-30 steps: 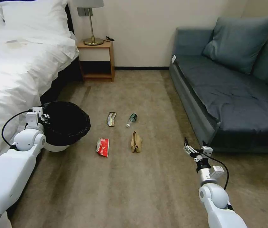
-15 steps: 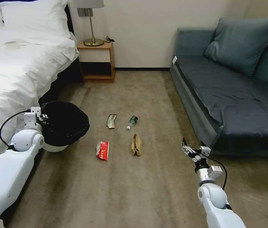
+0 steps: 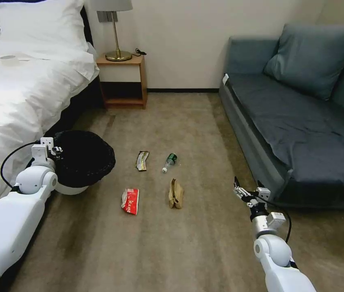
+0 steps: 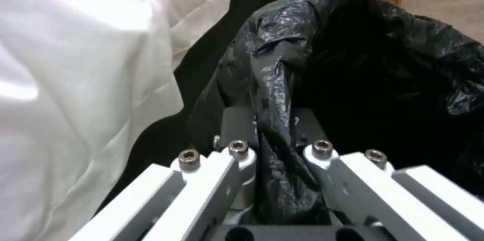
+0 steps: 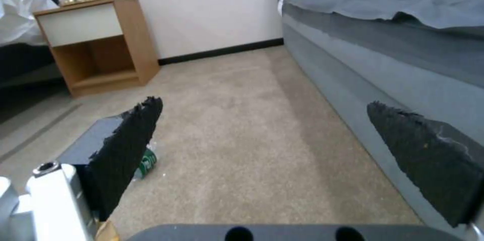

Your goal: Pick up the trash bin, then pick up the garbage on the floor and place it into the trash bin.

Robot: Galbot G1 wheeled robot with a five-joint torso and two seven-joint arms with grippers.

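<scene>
**Bin in hand, litter still on the carpet**

A bedroom carpet (image 3: 188, 251) runs between the bed (image 3: 13, 97) and the sofa (image 3: 301, 121). My left gripper (image 4: 275, 135) is clenched on the black-lined rim of the trash bin (image 3: 83, 159), which sits just beside the bed. My right gripper (image 3: 247, 187) hangs released, empty, near the sofa. Between bin and sofa lie the red-and-white wrapper (image 3: 130, 200), tan paper bag (image 3: 175, 194), small bottle (image 3: 169, 161) and dark-and-gold wrapper (image 3: 141, 160). I judge the bin step done; collecting comes next, calling for my right arm to descend over one piece.
</scene>
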